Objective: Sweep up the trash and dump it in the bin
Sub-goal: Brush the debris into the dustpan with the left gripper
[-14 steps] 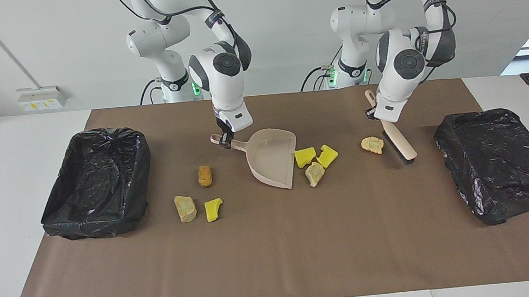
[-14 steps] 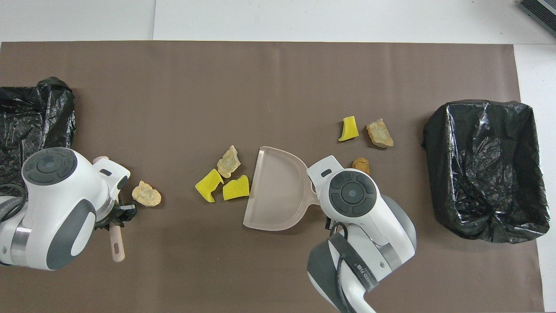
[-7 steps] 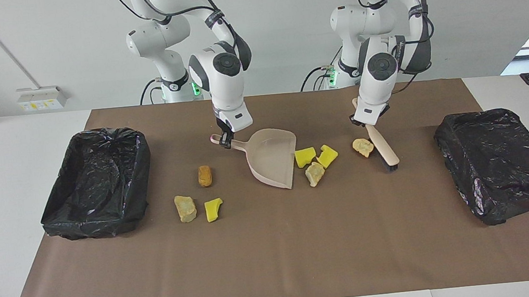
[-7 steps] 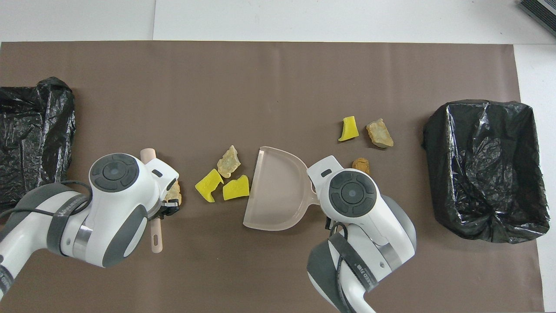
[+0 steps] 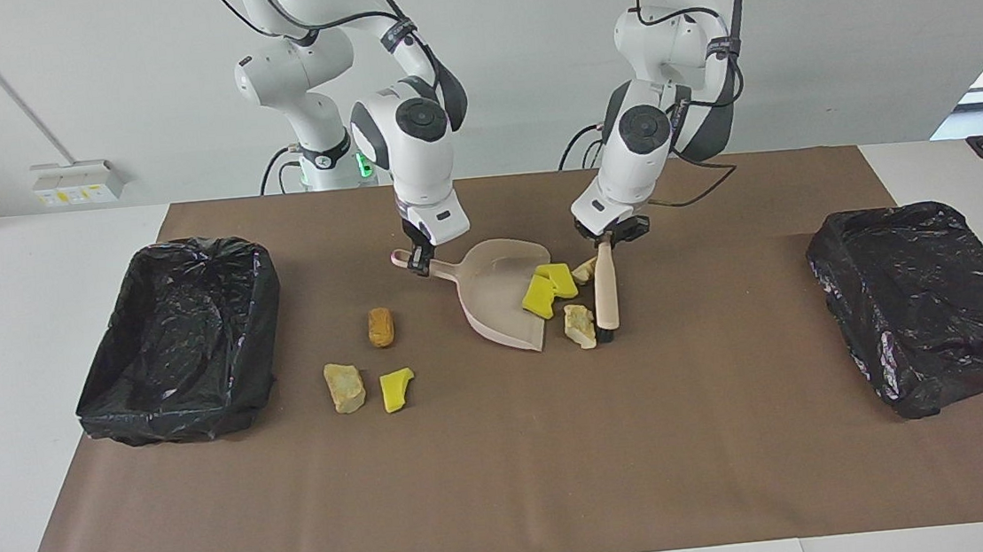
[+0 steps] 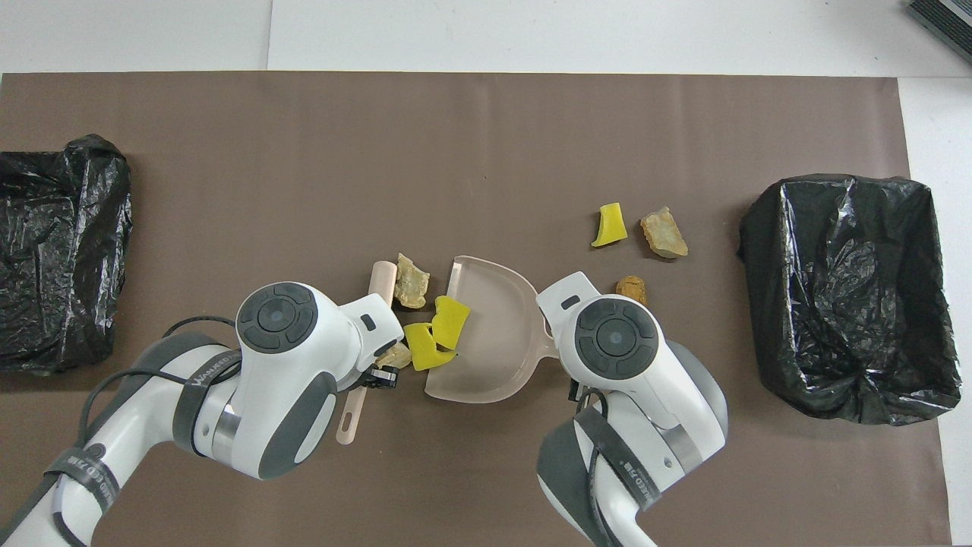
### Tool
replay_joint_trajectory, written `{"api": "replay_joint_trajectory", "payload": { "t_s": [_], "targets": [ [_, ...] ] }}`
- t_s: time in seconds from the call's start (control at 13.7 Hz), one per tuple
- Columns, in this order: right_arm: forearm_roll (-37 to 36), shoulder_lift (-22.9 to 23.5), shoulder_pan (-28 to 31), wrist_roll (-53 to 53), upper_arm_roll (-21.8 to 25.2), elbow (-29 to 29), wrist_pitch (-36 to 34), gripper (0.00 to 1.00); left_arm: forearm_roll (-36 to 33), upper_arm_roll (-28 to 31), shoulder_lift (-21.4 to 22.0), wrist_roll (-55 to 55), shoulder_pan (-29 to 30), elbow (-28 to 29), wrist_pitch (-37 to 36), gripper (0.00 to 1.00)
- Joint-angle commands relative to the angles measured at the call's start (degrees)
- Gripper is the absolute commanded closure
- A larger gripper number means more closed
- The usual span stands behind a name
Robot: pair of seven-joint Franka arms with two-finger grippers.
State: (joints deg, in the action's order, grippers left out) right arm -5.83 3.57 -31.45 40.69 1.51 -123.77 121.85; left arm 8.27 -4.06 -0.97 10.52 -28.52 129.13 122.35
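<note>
Left gripper: we see it clamped on the brush handle, low over the mat, just beside the dustpan mouth.
Brush: pale handle, dark bristles down on the mat, lying alongside the swept pieces.
Right gripper: pinched on the dustpan handle, at about 10 o'clock from the pan in the facing view.
Dustpan: beige, flat on the mat, open edge toward the left arm's end of the table.
Yellow sponge wedges: two, lying across the pan's open edge, partly inside.
Tan chunk: on the mat between brush tip and pan lip.
Second tan chunk: between the brush handle and the wedges, partly hidden.
Remaining trash: orange-brown oval, tan chunk and yellow wedge on the mat between pan and right-end bin.
Bins: black-lined bin at the right arm's end; another at the left arm's end.
</note>
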Motion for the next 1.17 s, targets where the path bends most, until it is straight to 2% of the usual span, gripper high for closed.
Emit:
{"api": "replay_joint_trajectory", "payload": {
  "t_s": [0.0,0.29,0.44,0.66,0.88,1.1],
  "targets": [
    [0.0,0.4,0.2,-0.3,-0.2,0.5,0.2,1.00,3.3,0.9,0.0,-0.9,-4.8,-0.5,1.8,1.00],
    [0.0,0.4,0.2,-0.4,-0.3,0.5,0.2,1.00,7.3,1.0,-0.1,1.3,-10.9,-3.1,1.2,1.00],
    [0.0,0.4,0.2,-0.4,-0.3,0.5,0.2,1.00,7.3,0.9,-1.0,3.8,-11.3,-6.2,0.6,1.00],
    [0.0,0.4,0.2,-1.1,-0.2,0.5,0.2,1.00,7.3,1.2,0.3,4.9,-9.8,-9.6,-3.6,1.00],
    [0.0,0.4,0.2,-1.1,-0.2,0.5,0.2,1.00,7.1,1.5,2.5,9.0,-8.5,-9.4,-11.0,1.00],
    [0.0,0.4,0.2,-1.1,-0.3,0.5,0.2,1.00,6.1,1.8,5.4,15.0,-8.3,-5.7,-14.1,1.00]
  ]
}}
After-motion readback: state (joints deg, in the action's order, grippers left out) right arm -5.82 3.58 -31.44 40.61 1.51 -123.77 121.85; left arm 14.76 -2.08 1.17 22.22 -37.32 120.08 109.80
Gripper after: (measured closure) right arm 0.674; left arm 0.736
